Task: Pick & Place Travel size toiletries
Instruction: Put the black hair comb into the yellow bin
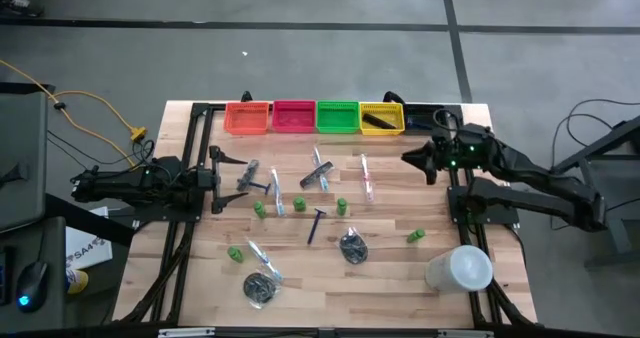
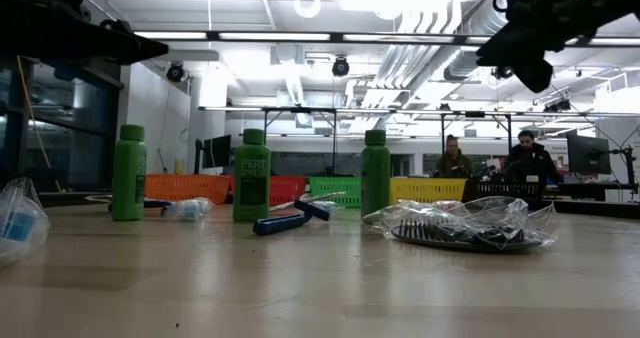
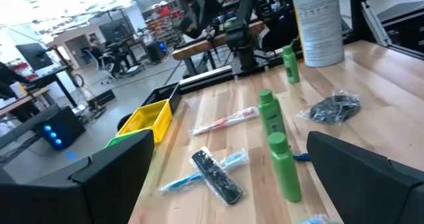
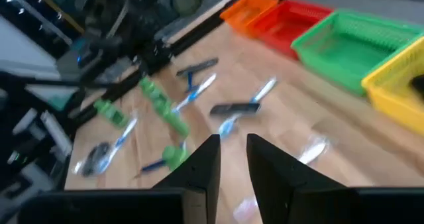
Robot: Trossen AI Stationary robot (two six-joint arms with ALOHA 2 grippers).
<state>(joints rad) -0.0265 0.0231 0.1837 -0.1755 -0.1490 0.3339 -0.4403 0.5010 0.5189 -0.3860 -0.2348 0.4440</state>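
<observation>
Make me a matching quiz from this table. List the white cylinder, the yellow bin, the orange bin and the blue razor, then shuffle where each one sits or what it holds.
1. white cylinder
2. yellow bin
3. orange bin
4. dark-blue razor

A. middle of the table
B. left end of the bin row
C. corner on the right arm's side, opposite the bins
D. holds a dark item

Pairs: 1-C, 2-D, 3-B, 4-A

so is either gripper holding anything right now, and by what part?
Nothing is held. The left gripper is open and empty at the table's left edge. The right gripper is up near the yellow bin, fingers close together with nothing between them.
</observation>
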